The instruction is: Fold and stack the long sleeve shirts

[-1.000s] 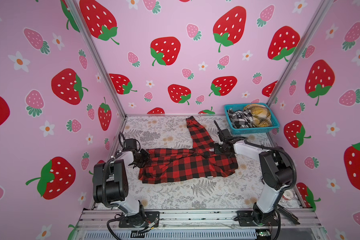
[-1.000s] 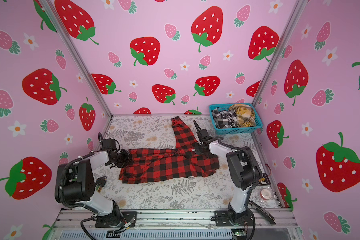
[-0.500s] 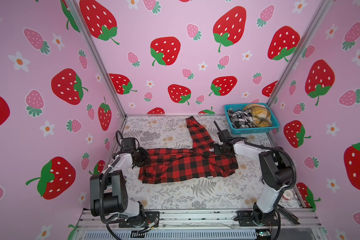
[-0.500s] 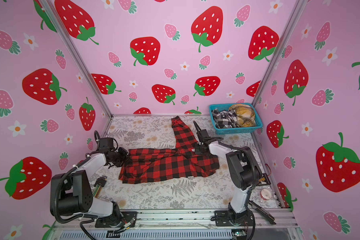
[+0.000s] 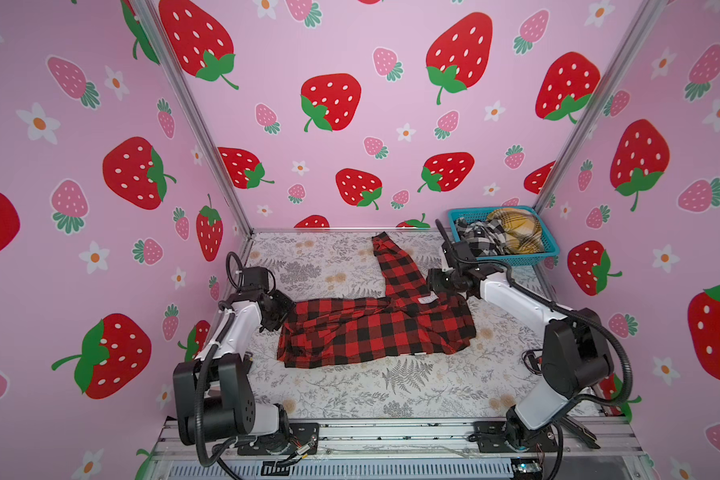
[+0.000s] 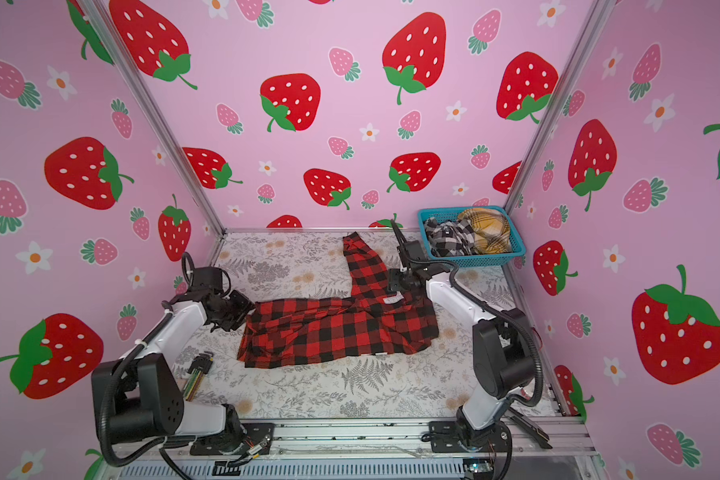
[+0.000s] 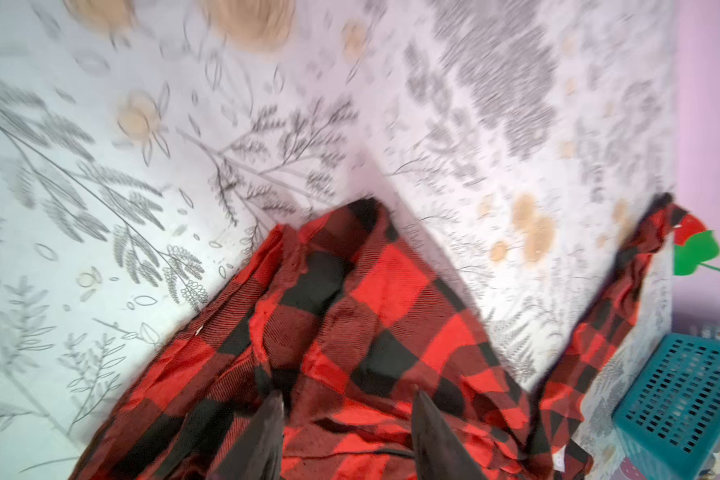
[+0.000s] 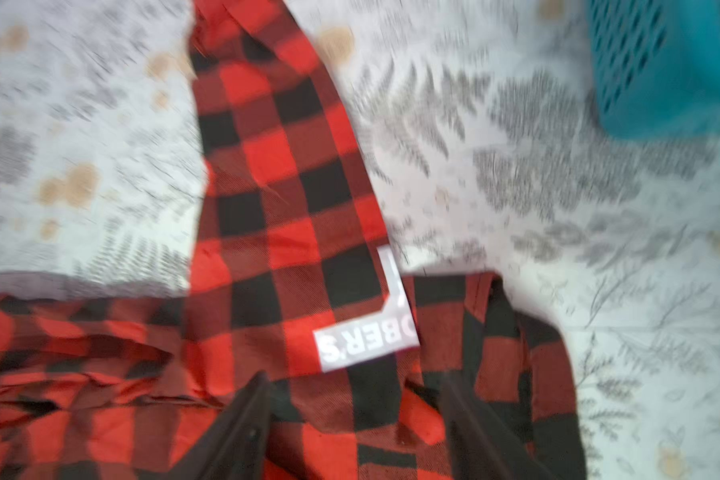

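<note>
The red-and-black checked shirt [image 5: 375,328] lies rumpled across the middle of the floral worktop [image 5: 350,399], with one sleeve [image 5: 391,266] stretched toward the back wall. The left end effector [image 7: 348,399] is at the shirt's left edge, its fingers parted over the cloth and gripping nothing. The right end effector [image 8: 355,380] is near the white label [image 8: 362,340], also parted and empty. A blue basket [image 5: 512,259] in the back right corner holds plaid clothing [image 5: 495,237].

Red-black plaid shirt [image 6: 337,332] on table [image 6: 308,390]
</note>
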{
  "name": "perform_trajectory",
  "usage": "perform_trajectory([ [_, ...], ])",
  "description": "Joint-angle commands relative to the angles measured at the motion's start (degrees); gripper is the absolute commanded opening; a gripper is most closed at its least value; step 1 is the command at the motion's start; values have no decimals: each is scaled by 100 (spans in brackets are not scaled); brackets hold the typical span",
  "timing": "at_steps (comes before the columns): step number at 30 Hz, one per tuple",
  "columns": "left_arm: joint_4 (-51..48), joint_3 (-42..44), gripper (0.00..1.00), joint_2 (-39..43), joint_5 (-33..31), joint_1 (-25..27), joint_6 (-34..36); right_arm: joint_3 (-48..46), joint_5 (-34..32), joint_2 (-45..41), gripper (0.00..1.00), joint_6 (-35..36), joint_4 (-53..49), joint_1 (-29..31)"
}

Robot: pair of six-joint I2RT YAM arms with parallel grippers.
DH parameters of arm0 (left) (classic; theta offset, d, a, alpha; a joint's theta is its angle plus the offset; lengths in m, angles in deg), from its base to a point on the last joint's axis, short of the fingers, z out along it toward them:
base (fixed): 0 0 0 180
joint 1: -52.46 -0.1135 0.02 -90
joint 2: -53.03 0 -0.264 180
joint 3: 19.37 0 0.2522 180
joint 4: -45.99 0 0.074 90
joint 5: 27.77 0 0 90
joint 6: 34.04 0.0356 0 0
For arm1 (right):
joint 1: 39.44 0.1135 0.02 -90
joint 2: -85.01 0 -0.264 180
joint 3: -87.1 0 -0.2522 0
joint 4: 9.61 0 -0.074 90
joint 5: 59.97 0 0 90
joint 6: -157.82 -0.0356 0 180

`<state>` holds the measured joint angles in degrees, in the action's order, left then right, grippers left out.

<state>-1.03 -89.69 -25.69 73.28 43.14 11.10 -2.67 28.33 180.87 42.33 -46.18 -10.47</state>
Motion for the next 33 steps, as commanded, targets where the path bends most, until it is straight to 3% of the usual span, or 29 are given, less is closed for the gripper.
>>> perform_trajectory([
  [1, -593, -544, 47, -132, -365, 243, -4, 868, 151, 464, 76, 413, -397, -24],
  [4, -355, -835, 30, -767, 58, 562, -115, 1790, 189, 1283, 76, 632, -576, -32],
  [9, -389, -1363, 0, -1663, 146, 1192, -97, 3412, 272, 2677, 75, 903, -942, -32],
  [18, -349, -456, 0, -1667, -103, 1407, 104, 5793, 140, 4818, 75, 1182, -1579, -32],
  [25, -196, 281, 0, -1612, -105, 1364, 185, 6064, -163, 5415, 79, 1414, -1428, -71],
  [30, -163, 403, 0, -1552, -55, 1346, 218, 5995, -105, 5710, 65, 1469, -1436, -77],
  [33, -219, 294, 0, -1526, -91, 1329, 260, 5942, -67, 5746, 43, 1501, -1412, -76],
])
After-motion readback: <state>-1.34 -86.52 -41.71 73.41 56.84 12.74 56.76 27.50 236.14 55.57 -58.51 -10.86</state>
